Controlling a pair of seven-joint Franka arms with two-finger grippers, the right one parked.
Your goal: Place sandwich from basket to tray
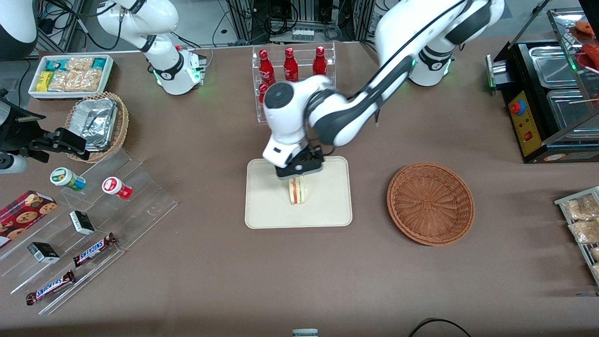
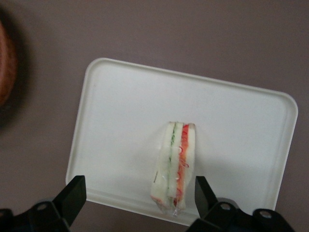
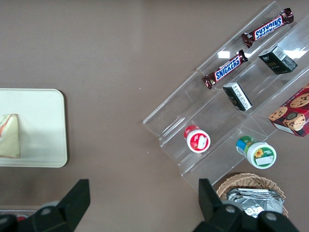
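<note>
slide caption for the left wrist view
Open gripper above the sandwich standing on its edge on the tray.

Robot lab staged as a snack shop, brown counter (image 1: 210, 262), acrylic candy display (image 1: 93, 234) lower left, cola bottles (image 1: 291, 65), cable racks upper frame

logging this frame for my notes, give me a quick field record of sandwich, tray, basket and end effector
sandwich: standing on edge on the tray, filling edge up
tray: cream, holds only the sandwich
basket: empty, beside the tray toward the working arm's end
end effector: open, above the tray, fingers wide apart on either side of the sandwich, not touching
task state: sandwich on tray, released
</note>
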